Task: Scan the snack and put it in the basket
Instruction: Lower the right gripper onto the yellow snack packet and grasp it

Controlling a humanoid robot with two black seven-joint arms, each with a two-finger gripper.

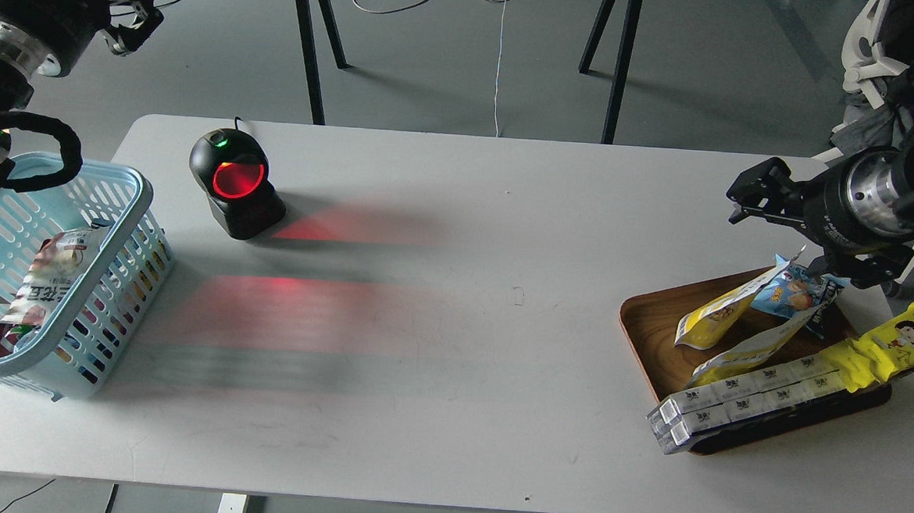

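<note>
The snack [710,317], a yellow pouch with a white top, leans on its edge in the brown wooden tray [649,329] at the right. A second similar yellow pouch [741,356] lies right beside it. My right gripper [744,200] is open and empty, above the table just up and right of the pouch. The light blue basket [141,193] stands at the table's left edge with a red-and-white packet [45,278] inside. My left gripper [135,3] is open and empty, high above the floor beyond the basket.
A black barcode scanner [233,178] with a red glowing window stands at the back left and casts red light on the table. The tray also holds a small blue bag [795,294], a long yellow cartoon-face wrapper [894,342] and white boxes [739,400].
</note>
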